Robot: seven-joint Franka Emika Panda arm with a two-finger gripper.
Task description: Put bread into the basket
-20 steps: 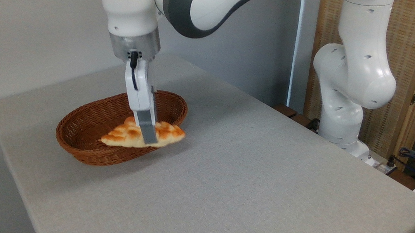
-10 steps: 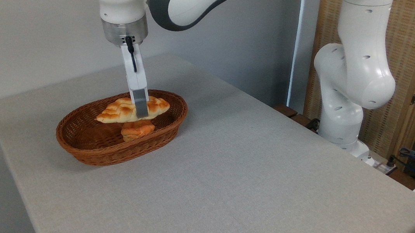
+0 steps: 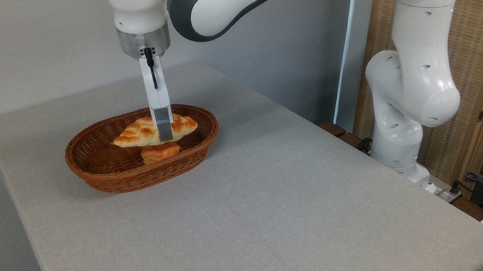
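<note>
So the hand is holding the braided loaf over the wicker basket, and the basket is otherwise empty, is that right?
Not quite. The camera view shows the hand holding the braided loaf over the wicker basket, but the basket is not otherwise empty: a small round bun already sits inside it, directly below the loaf.

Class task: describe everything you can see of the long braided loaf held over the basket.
The long flat braided loaf has a golden-orange crust, paler cream edges and pointed ends. It lies roughly level, lengthwise over the oval reddish-brown wicker basket, pinched near its middle by the white two-finger gripper. Directly beneath it sits a small round orange bun; whether they touch is unclear.
</note>
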